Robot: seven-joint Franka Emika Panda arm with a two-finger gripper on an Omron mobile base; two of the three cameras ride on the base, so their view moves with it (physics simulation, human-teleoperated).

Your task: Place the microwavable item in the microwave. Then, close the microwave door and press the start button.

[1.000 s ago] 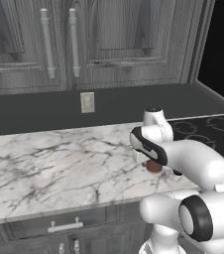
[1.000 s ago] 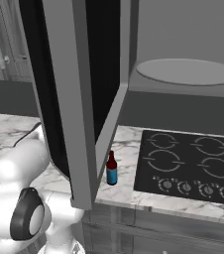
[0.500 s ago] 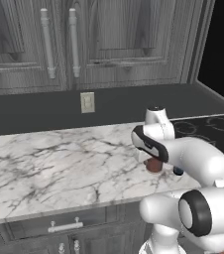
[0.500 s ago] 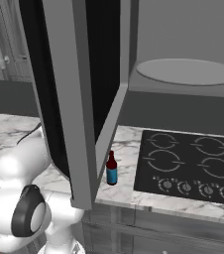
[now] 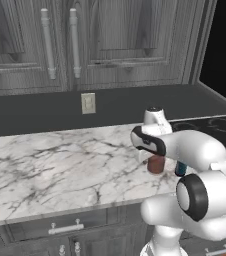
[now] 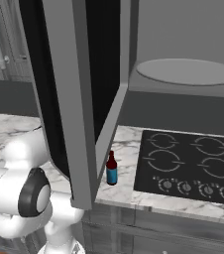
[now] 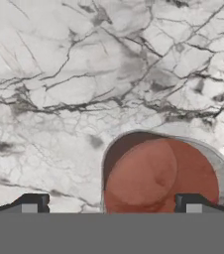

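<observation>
On the left runs the marble counter [image 5: 60, 165], its bare stretch leaving the arm room to work from above. Further right stands the cup [image 5: 156, 163], upright on the marble near the front edge, half hidden behind the arm's forearm. The hand view looks straight down into it: the cup [image 7: 158, 176] sits low and right of centre, its clear rim arcing round the red-brown inside. The gripper [image 7: 111, 203] hangs over it with jaws spread as wide as they go, holding nothing; one tip falls outside the rim on the left, the other lies over the cup's right part. So the hand seems off-centre, likely needing a shift toward the cup before it can straddle it.

Right of the cup, in the right base view, the bottle [image 6: 112, 169] stands just beside the cooktop [image 6: 188, 163], a near neighbour to avoid. Above, the door [image 6: 67, 94] hangs swung open, and the microwave [image 6: 183, 74] shows its turntable bare, ready to receive the cup.
</observation>
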